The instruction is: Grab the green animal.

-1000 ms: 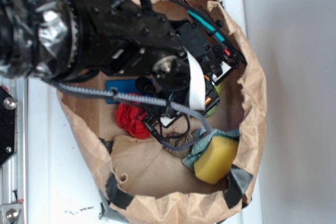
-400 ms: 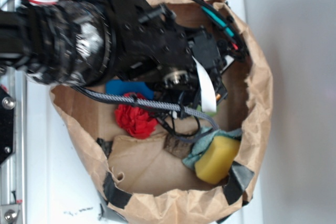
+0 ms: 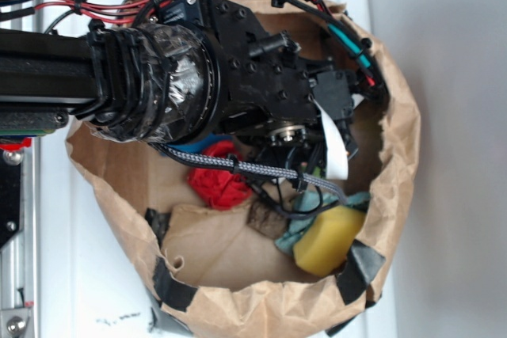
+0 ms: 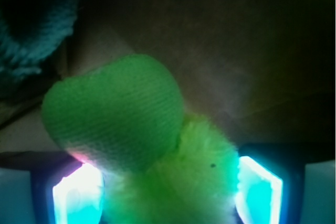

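Note:
The green animal [image 4: 121,124] fills the lower middle of the wrist view, a smooth darker green lobe joined to a fuzzy yellow-green part. The fuzzy part sits between my gripper's [image 4: 168,190] two glowing pads [image 4: 79,195] and touches both. The gripper is shut on it. Behind the toy is the dim brown floor of the paper bag. In the exterior view my black arm [image 3: 261,85] reaches into the bag and hides both the jaws and the toy.
The brown paper bag [image 3: 400,156] walls in everything. Inside it are a yellow sponge block [image 3: 329,239], a teal rag [image 3: 301,223] beside the sponge, a red fuzzy thing [image 3: 218,184] and a blue piece [image 3: 207,145] mostly under the arm. The rag also shows in the wrist view [image 4: 31,24].
The arm looks larger and has shifted right, now covering most of the blue piece. The green patch that showed under the wrist a second ago is hidden now. The bag's rim has shifted slightly.

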Tool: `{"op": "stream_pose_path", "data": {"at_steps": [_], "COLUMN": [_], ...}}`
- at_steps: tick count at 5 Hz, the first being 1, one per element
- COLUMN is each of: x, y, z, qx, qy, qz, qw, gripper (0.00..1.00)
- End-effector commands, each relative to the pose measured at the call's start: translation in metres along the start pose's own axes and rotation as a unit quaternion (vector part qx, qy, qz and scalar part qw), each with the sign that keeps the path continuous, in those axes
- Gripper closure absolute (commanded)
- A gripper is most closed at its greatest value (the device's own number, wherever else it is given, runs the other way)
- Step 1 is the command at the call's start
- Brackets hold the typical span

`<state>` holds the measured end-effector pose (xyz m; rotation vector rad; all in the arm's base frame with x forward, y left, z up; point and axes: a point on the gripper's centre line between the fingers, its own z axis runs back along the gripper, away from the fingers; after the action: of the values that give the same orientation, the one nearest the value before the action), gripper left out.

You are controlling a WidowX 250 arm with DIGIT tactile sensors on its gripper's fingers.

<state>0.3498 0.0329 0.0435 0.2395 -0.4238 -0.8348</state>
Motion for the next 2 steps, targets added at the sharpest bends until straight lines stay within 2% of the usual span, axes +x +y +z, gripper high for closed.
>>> {"op": "stream_pose_path", "data": {"at_steps": [1,2], "x": [0.0170,0.0168], "y": [0.0052,0.0082], "z": [0.0003,0.0021], "qx": [0.013,0.018], "qy": [-0.005,0.001], "qz": [0.003,0.016], "qw": [1.000,1.000], "gripper": [1.00,1.00]}}
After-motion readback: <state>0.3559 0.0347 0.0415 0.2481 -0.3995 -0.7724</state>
